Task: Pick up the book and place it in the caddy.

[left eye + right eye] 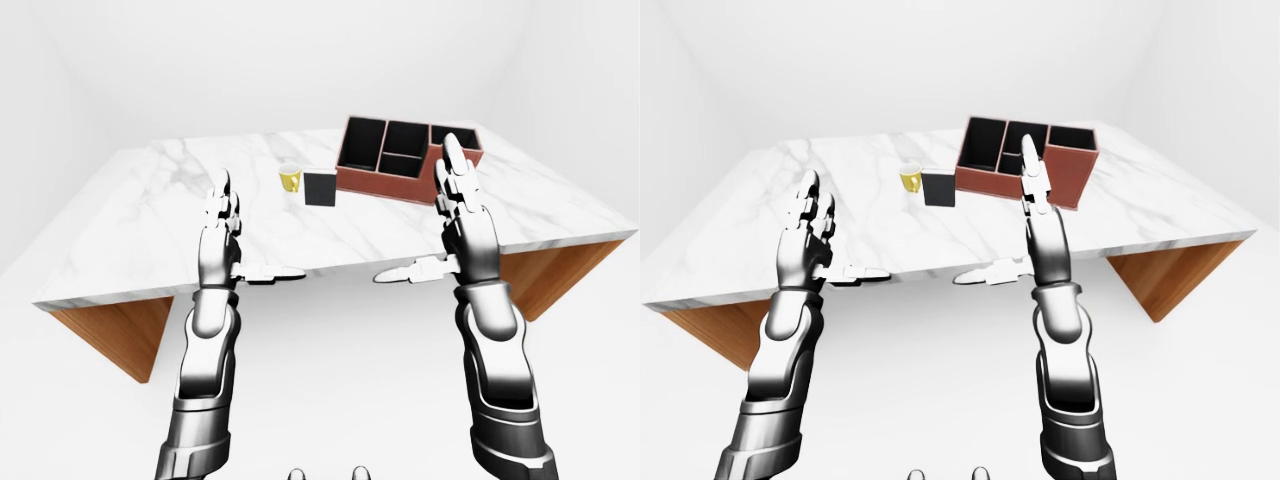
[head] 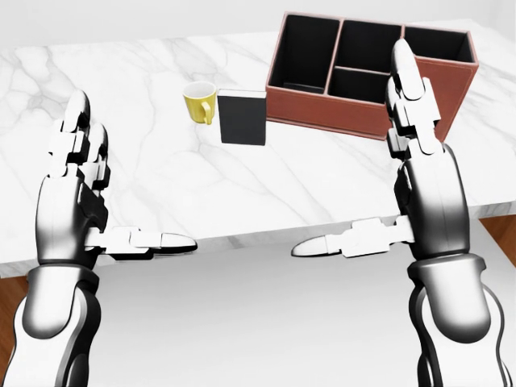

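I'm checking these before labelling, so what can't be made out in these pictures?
- Caddy: in the head view the right robot hand covers part of its right side, and its compartment floors are too dark to tell what they hold.
- Book: plain dark face, no title visible.
- Yellow mug: the book is close to its right edge; its inside cannot be seen.
- Left robot hand: open, holding nothing.
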`<state>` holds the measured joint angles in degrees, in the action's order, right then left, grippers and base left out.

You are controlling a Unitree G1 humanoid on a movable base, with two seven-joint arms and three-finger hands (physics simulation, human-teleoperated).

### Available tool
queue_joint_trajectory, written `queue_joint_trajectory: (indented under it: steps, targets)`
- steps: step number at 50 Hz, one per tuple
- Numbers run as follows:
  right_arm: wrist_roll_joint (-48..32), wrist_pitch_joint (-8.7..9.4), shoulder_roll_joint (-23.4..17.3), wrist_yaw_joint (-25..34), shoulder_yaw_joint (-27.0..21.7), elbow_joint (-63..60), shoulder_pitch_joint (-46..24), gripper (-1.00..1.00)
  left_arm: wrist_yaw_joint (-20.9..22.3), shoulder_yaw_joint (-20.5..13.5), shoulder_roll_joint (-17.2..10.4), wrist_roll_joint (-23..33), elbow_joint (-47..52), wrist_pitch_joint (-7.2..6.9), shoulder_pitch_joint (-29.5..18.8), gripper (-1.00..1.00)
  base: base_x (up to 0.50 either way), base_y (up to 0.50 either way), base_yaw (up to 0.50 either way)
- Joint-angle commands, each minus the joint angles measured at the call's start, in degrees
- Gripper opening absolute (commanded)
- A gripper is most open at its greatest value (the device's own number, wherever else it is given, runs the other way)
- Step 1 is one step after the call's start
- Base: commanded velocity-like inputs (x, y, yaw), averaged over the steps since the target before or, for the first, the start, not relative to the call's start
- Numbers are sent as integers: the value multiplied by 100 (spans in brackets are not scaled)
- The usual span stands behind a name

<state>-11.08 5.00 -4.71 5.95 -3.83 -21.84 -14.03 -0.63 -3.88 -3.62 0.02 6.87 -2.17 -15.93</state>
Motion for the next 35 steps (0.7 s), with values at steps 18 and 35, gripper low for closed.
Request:
queue_joint_trajectory:
  steps: [18, 35]
  targets:
    - [-11, 0, 18, -20, 15, -68, 34, 100, 46, 23, 9, 0, 40, -10, 40, 100, 39, -5, 0]
    - [-64, 0, 20, -55, 20, -110, 78, 100, 50, 18, 16, 19, 20, 25, 37, 100, 39, -5, 0]
